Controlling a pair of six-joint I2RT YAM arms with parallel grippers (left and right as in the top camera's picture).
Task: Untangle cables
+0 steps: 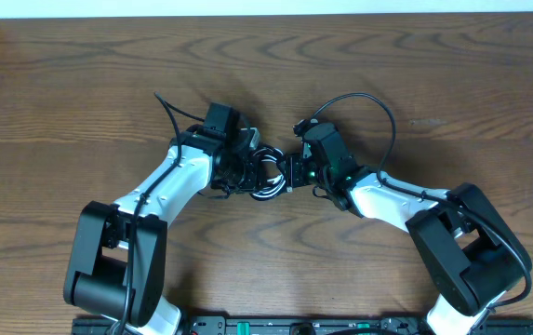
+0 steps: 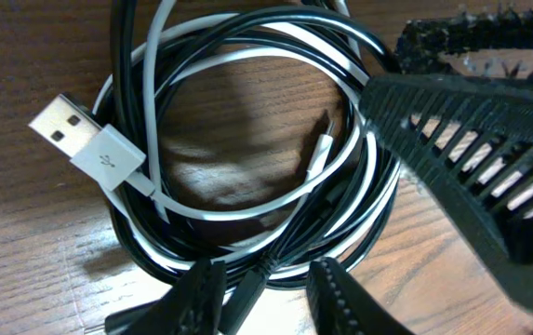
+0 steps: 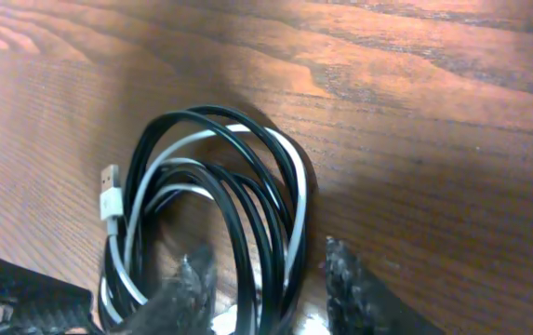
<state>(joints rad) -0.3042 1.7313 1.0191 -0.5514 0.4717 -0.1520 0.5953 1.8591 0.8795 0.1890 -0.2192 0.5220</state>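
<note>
**Two Pincers Meet at a Small Ring of Cords**

The cables (image 3: 289, 195) lie in one small round bundle on the brown worktop (image 3: 415, 112), right in the middle between the two arms. Two cords are black and one is white. They loop round and round each other.

The cords look thin, light and bendy. They will likely flop and slide, and a pull on one may drag the whole ring along. A good place to grab is likely the white plug (image 2: 85, 140), which sticks out at one side. It is hard and flat, so it should not slip as much.

The left pincer (image 2: 266, 279) is only a little open. One black cord runs between its jaws, with a bit of room on each side.

The right pincer (image 3: 266, 256) sits over the other side of the ring, with a few cords between its jaws. Whether it squeezes them cannot be told.
</note>
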